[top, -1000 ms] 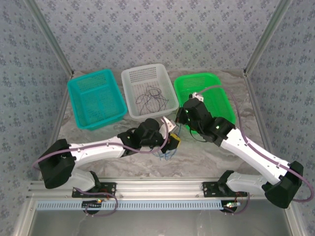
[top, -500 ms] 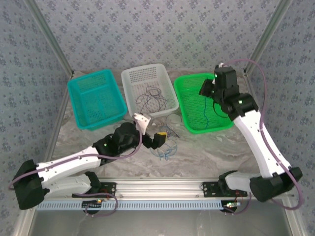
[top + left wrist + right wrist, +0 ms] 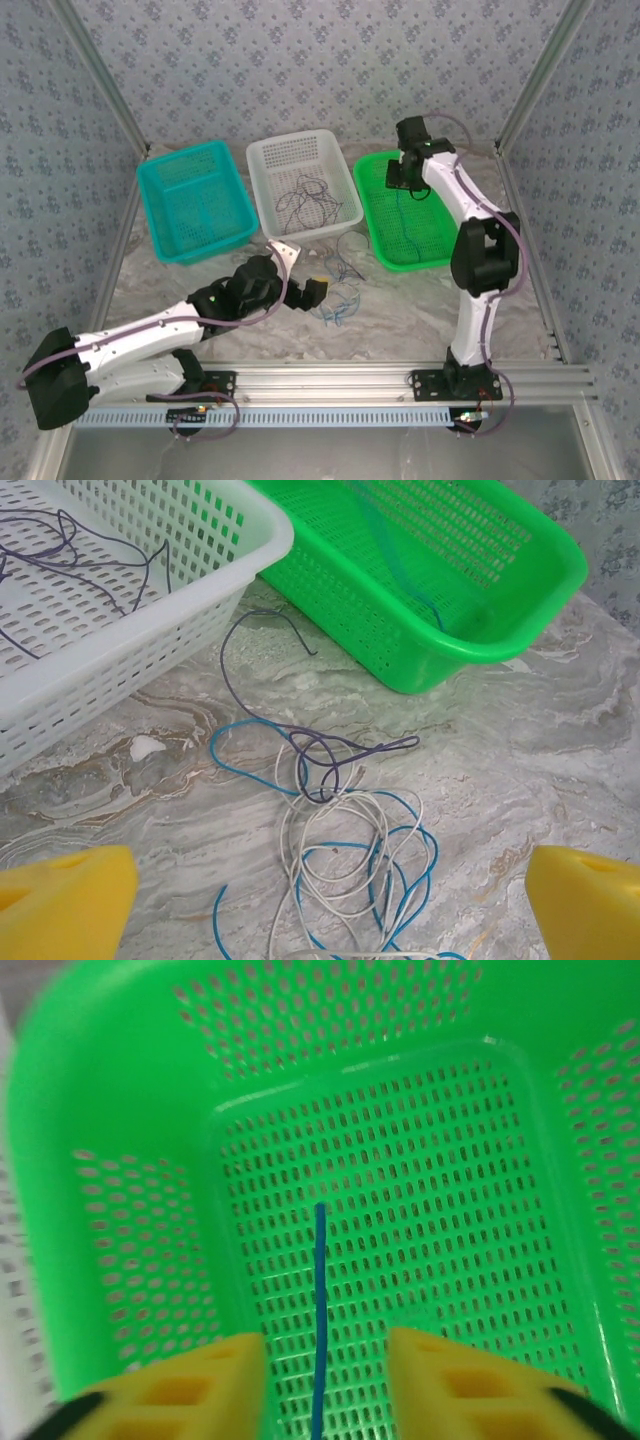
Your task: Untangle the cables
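Cables (image 3: pixel 345 840) lie tangled just beside the green basket (image 3: pixel 470 645); one blue cable (image 3: pixel 320 1290) hangs over its floor between my right gripper's (image 3: pixel 325 1345) parted jaws. My left gripper (image 3: pixel 325 895) hovers wide open near that basket; grabbing several strands at once, I'd risk pulling them tighter.
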Robot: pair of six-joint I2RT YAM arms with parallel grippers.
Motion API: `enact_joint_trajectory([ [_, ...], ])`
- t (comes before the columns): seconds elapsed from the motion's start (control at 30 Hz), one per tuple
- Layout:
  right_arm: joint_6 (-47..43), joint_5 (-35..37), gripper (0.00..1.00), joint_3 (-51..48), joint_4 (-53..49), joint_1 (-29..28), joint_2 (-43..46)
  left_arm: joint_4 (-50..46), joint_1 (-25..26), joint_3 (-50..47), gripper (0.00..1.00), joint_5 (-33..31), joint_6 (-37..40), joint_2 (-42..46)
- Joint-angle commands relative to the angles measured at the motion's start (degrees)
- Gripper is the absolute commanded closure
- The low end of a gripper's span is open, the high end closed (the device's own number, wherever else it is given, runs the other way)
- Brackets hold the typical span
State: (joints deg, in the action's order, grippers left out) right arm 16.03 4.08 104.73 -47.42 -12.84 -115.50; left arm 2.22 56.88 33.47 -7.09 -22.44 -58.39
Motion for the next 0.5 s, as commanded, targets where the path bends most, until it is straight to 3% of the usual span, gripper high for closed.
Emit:
enact_joint_trajectory([
  [0.0, -2.5, 1.0, 0.45, 2.3, -3.6, 0.5, 0.2, -1.6, -0.4, -0.6, 0.01, -1.1, -0.7, 2.2],
  [0.07, -1.9, 1.6, 0.33, 0.7, -1.7, 0.5, 2.7, -1.7, -0.4, -1.0, 0.0, -1.3, -0.6, 2.6],
  [0.23, -0.4, -2.3, 0.32, -3.8, 0.8, -0.8, 11.5, -2.1, -0.5, -1.4, 0.01, -2.5, -0.6, 2.4],
  [0.47, 2.4, -7.3, 0.31, -19.9, 3.7, -9.9, 26.6, -1.7, -1.1, -1.7, 0.01, -2.7, -1.7, -0.2],
])
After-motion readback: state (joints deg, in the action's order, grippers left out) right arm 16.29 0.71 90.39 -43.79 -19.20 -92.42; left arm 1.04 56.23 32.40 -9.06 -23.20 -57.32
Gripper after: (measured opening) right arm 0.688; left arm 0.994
